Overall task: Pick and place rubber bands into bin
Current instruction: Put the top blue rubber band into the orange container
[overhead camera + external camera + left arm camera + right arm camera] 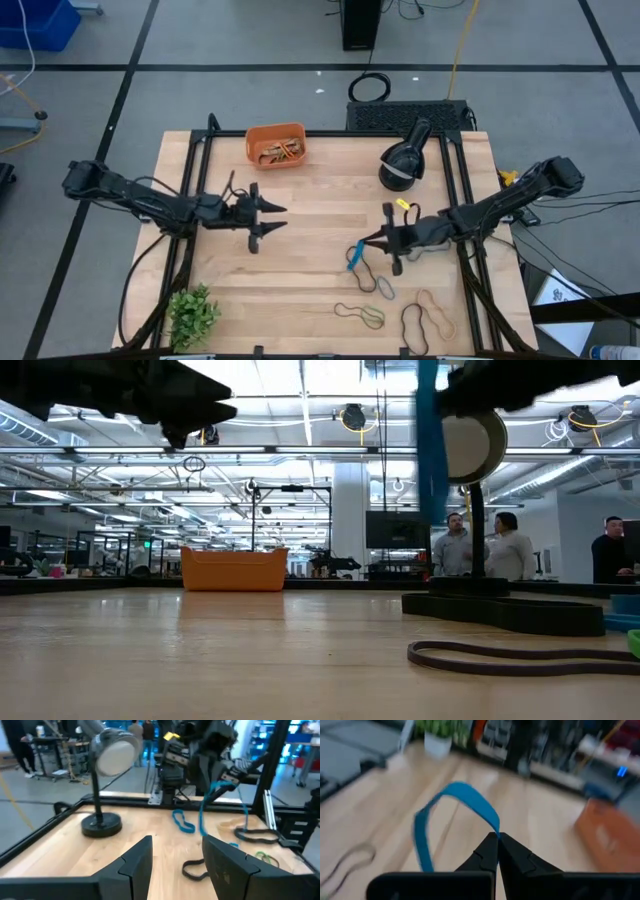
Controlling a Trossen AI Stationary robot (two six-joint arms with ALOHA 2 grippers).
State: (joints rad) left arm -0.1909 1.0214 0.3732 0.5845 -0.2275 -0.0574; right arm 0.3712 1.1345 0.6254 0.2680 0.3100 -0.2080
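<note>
Blue rubber band (451,815) pinched by right tool (498,838).

Counted on the desk (320,200): one orange bin (276,146) at 11 o'clock, holding several rubber bands, number indeterminate. One blue rubber band (355,256) was hanging from the right gripper (381,241). About five loose bands (425,320) lay at 5 o'clock. One lamp (402,160), one plant (192,315), two arms.
</note>
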